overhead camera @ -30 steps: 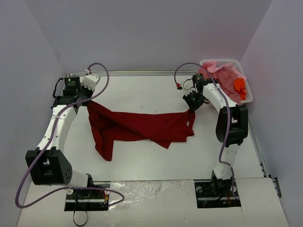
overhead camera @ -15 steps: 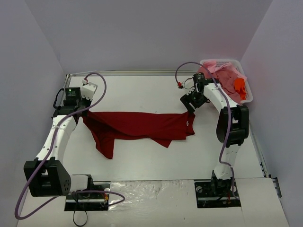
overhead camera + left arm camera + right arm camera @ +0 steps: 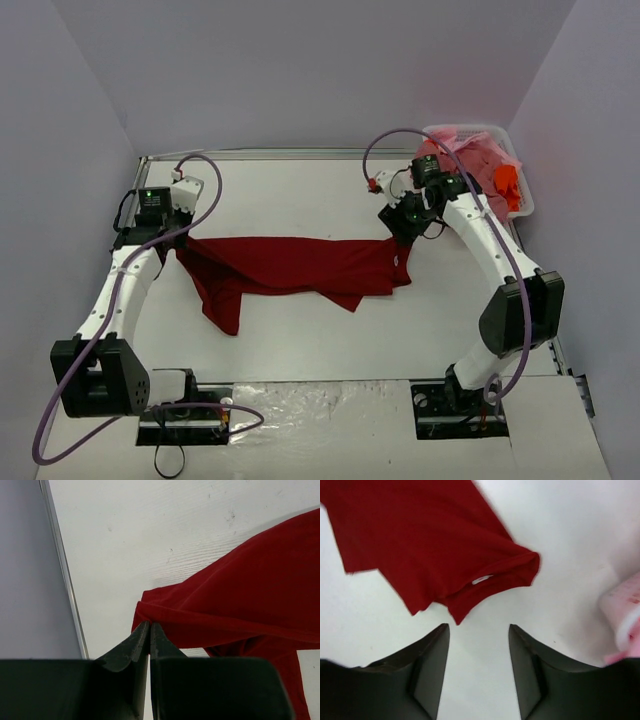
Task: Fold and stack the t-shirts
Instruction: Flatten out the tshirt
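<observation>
A dark red t-shirt (image 3: 300,265) lies stretched left to right across the middle of the table, with a part hanging toward the front at its left. My left gripper (image 3: 178,240) is shut on the shirt's far left corner; in the left wrist view the jaws (image 3: 149,625) pinch the folded red edge (image 3: 225,605). My right gripper (image 3: 402,216) is open and empty, just above and beyond the shirt's right end. In the right wrist view the shirt's hem with a white label (image 3: 440,545) lies beyond the spread fingers (image 3: 478,627).
A white basket (image 3: 522,205) stands at the far right corner, holding pink garments (image 3: 470,158) and an orange one (image 3: 507,182); its edge shows in the right wrist view (image 3: 622,610). A metal rail (image 3: 62,570) runs along the table's left edge by the wall.
The left gripper lowered and pulled its corner leftward, flattening the shirt. The right gripper let go of the right end and opened, and its arm's elbow swung out to the right.
</observation>
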Robot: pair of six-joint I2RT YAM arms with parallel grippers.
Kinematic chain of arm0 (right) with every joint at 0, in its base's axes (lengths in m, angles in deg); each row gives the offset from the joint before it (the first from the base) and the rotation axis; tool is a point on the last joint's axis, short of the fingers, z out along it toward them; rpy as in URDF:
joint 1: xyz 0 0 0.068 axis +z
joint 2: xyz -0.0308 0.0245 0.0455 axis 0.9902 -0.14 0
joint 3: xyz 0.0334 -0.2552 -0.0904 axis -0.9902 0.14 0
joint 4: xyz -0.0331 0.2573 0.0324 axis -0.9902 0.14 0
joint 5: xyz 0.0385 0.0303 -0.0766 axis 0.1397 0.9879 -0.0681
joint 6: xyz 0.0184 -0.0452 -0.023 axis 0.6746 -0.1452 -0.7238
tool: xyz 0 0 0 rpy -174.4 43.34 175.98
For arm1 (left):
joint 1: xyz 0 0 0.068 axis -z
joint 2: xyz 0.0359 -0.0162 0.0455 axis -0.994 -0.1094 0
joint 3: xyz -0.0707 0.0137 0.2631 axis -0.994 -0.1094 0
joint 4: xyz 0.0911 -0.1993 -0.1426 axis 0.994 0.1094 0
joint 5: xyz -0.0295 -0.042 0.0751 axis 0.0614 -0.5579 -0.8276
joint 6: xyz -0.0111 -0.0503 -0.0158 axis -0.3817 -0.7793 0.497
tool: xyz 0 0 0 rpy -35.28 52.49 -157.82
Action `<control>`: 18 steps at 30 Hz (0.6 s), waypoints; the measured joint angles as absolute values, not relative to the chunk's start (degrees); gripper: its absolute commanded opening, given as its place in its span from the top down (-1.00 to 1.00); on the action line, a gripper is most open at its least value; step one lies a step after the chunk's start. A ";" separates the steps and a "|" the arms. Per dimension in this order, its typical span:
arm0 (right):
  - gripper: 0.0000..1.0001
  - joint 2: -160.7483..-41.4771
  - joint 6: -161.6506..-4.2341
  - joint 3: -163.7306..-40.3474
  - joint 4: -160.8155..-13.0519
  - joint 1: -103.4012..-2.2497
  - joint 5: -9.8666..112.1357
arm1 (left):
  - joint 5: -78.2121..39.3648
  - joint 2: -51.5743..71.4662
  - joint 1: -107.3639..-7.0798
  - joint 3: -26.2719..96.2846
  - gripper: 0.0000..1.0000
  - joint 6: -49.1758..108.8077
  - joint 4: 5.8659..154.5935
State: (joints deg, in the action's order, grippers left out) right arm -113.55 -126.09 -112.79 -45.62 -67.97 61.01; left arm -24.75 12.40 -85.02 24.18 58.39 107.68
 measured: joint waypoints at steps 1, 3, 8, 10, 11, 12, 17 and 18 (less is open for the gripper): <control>-0.03 -112.96 -126.57 -111.02 -44.90 -67.32 61.34 | -24.77 12.40 -85.02 24.07 0.95 58.17 107.65; -0.11 -112.65 -128.39 -107.22 -44.33 -66.69 62.08 | -24.75 12.40 -85.02 23.94 0.95 57.71 107.52; -0.24 -110.42 -134.97 -96.20 -45.38 -66.88 62.59 | -24.75 12.93 -85.02 22.60 0.95 57.10 106.15; -0.31 -106.99 -139.27 -91.55 -46.38 -67.14 63.35 | -24.77 13.43 -85.02 21.58 0.95 56.97 105.82; -0.36 -105.09 -141.57 -89.93 -46.65 -67.36 63.98 | -24.79 13.65 -85.02 21.12 0.95 56.95 105.60; -0.37 -103.10 -144.04 -88.64 -47.21 -67.65 64.75 | -24.90 13.91 -85.02 20.66 0.95 56.90 105.47; -0.40 -96.00 -155.32 -84.31 -51.63 -69.22 69.43 | -25.25 14.17 -85.02 19.50 0.95 56.71 105.08; -0.40 -95.36 -157.35 -83.31 -52.87 -69.29 70.21 | -25.34 14.17 -85.02 19.44 0.95 56.71 105.05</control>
